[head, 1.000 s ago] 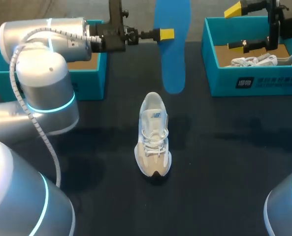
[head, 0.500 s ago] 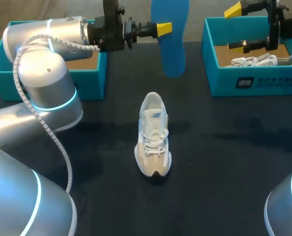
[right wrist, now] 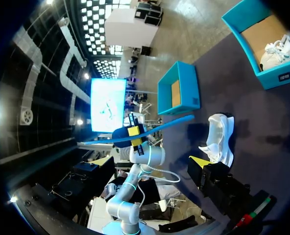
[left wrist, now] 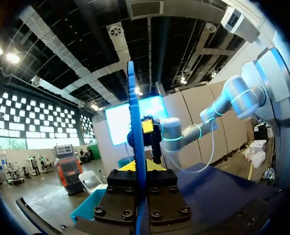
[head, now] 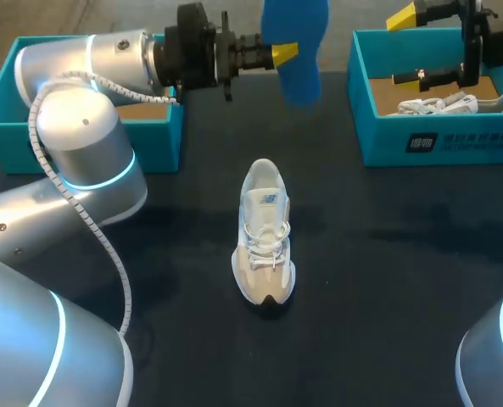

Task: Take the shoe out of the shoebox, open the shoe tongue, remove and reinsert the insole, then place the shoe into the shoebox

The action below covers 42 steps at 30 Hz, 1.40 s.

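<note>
Holding a shoe (head: 442, 105), the right box (head: 438, 140) stands open. Right gripper (head: 409, 48) gapes empty; left gripper (head: 285, 55) clamps the insole (head: 295, 34).

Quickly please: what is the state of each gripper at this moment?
Left gripper: closed on the blue insole, held above the table.
Right gripper: open, holding nothing.

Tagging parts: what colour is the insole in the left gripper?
The insole is plain blue; the head view shows it best.
</note>
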Motion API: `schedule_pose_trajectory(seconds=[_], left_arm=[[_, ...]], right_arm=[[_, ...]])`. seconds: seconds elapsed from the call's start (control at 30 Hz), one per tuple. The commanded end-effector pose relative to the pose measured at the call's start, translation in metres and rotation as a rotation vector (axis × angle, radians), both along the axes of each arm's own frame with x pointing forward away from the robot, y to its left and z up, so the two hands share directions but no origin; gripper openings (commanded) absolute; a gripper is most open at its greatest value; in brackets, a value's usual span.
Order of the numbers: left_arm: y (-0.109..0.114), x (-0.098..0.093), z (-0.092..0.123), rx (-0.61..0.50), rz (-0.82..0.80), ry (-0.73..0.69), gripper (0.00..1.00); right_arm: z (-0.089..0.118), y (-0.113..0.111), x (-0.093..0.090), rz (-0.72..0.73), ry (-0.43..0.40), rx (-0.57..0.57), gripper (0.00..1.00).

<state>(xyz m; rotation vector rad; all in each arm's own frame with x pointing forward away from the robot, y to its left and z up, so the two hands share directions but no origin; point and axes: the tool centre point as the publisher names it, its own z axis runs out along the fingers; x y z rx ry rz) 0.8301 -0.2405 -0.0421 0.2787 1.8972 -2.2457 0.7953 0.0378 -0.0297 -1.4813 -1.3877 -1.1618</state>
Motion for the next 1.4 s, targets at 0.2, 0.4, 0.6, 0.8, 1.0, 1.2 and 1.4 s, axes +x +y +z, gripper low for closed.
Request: schedule_pose_trajectory(seconds=[0.2,0.4,0.6,0.8,1.0,1.2,1.4], left_arm=[[0.003,0.0,-0.002,0.049,-0.042,-0.393,0.0],[0.003,0.001,-0.005,0.102,-0.053,-0.735,0.0],[0.001,0.002,-0.018,0.111,-0.001,-1.31,0.0],[-0.001,0.004,-0.025,0.045,0.122,-1.555,0.0],[-0.001,0.005,-0.023,0.019,0.167,-1.595,0.0],[-0.001,0.005,-0.023,0.019,0.167,-1.595,0.0],[-0.001,0.005,-0.023,0.019,0.167,-1.595,0.0]], right_arm=[[0.0,0.001,0.0,-0.001,0.0,-0.001,1.0],[0.0,0.001,0.0,-0.001,0.0,-0.001,1.0],[0.0,0.001,0.0,-0.001,0.0,-0.001,1.0],[0.0,0.001,0.0,-0.001,0.0,-0.001,1.0],[0.0,0.001,0.0,-0.001,0.0,-0.001,1.0],[0.0,0.001,0.0,-0.001,0.0,-0.001,1.0],[0.0,0.001,0.0,-0.001,0.0,-0.001,1.0]])
